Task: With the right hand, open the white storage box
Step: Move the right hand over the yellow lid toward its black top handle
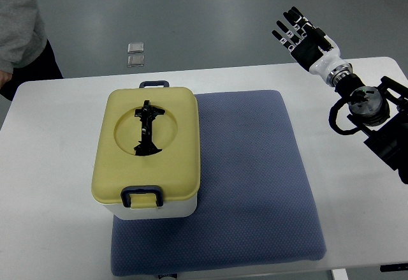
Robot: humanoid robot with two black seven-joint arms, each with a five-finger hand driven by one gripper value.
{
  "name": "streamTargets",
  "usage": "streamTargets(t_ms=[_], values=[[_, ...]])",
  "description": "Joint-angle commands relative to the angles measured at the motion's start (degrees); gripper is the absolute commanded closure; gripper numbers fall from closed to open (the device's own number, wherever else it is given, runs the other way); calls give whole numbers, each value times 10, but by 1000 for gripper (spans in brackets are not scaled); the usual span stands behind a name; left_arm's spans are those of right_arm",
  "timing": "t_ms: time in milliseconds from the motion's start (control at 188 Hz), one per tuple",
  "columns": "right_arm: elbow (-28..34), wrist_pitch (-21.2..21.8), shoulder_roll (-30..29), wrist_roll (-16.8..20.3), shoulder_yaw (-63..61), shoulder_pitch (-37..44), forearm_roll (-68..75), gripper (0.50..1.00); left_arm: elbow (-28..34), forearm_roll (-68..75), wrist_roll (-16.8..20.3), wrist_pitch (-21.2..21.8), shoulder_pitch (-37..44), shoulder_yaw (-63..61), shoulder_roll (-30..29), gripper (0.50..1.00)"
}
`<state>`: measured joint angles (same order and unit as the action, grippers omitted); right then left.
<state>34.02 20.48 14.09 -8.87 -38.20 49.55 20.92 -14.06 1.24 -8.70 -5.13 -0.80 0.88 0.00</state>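
right robot hand [299, 32] is hovering fingers spread, empty, past the tabletop's [57, 165] far right corner; the approach step is pending, reaching the closed white storage box's [148, 155] latch [141, 196].

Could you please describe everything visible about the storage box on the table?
The storage box has a white base and a pale yellow lid with rounded corners, seemingly plastic. The lid is on. A circular recess in its top holds a folded black handle. Dark blue latches sit at the near and far ends. It stands upright on the left part of a blue-grey mat, overhanging its left edge. Nothing else touches it; the right hand is far off.
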Motion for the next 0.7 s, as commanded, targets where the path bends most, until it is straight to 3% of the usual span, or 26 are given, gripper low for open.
streamTargets(t_ms=[0,197,341,479,586,692], values=[[0,0,0,0,1,-1,0,564,0,0,0,-1,0,0,0,500],[1,1,0,1,8,0,-12,564,1,0,0,0,0,1,0,500],[4,6,1,3,9,13,-104,564,0,0,0,0,0,1,0,500],[5,61,7,26,10,51,-306,564,0,0,0,-1,-1,1,0,500],[17,143,34,31,10,105,-523,564,0,0,0,-1,0,1,0,500],[83,145,57,31,10,153,-706,564,0,0,0,-1,-1,1,0,500]])
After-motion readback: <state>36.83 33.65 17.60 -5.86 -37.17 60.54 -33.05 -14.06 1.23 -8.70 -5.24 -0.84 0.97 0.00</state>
